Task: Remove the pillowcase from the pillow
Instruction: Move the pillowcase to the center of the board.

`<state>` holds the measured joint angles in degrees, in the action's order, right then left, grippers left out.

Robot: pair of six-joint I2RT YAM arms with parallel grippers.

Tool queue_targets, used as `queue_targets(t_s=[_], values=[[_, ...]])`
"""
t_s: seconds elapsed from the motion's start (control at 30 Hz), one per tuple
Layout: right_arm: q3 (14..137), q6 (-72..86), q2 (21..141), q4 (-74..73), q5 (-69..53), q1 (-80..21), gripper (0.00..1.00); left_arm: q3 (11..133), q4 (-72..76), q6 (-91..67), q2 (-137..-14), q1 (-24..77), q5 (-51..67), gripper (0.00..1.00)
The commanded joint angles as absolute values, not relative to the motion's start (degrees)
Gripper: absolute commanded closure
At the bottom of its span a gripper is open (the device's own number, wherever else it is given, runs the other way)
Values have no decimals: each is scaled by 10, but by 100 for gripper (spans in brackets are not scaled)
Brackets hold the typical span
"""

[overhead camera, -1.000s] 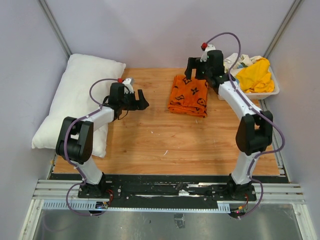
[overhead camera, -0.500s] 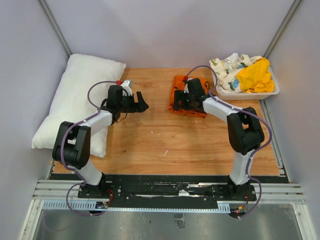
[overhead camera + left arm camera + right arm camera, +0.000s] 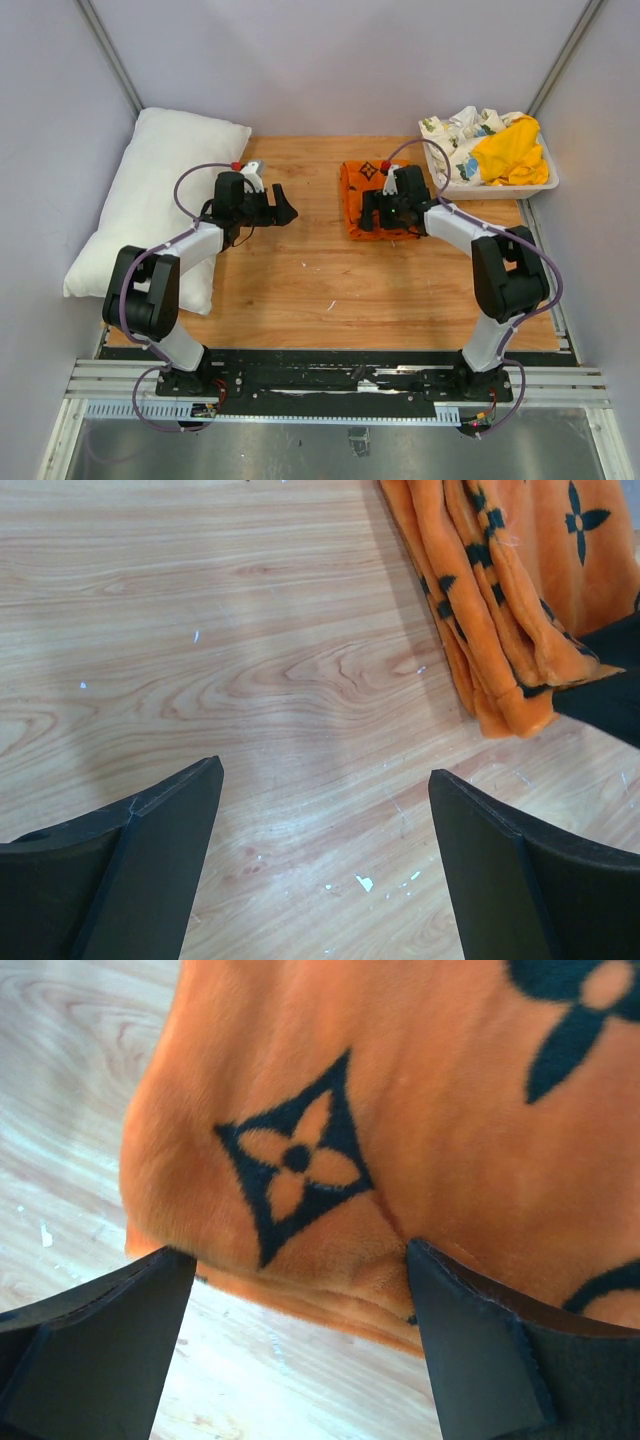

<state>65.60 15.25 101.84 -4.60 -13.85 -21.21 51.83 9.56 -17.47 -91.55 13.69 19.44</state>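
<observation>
Orange pillowcase [image 3: 378,200] with black flowers, folded up in a neat pile on the wooden bench [image 3: 300,280], near the back and a bit to the right of the middle. Already off the pillow [image 3: 160,190]. Big white pillow well apart from it, along the left side of the bench, sticking out past the edge.

Right pincer [image 3: 385,212] low over the near part of the folded pile. Spread wide, one finger on each side of a soft orange corner, not squeezing it.

Left pincer [image 3: 283,204] above bare wood between pillow and pillowcase. Spread wide too, holding nothing, pointing toward the orange pile.

White tray [image 3: 548,184] at the back right corner, with a yellow cloth [image 3: 512,150] and a flowery white cloth [image 3: 452,132] piled inside.
</observation>
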Motion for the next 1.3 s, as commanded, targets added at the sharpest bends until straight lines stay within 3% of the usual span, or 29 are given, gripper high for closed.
queue_targets(t_s=[0.0,0.37,0.9,1.1,1.27], values=[[678,129,1034,-67,-147,-179,13,515,119,-182,-917,139,208,11],[756,196,1128,-43,-59,-178,7,510,107,-172,-913,138,190,11],[907,223,1240,-39,-15,-159,7,519,93,-168,-914,138,183,11],[907,181,1203,-56,-59,-152,6,517,89,-166,-903,139,173,11],[799,172,1103,-59,-137,-153,1,529,86,-175,-896,139,177,11]])
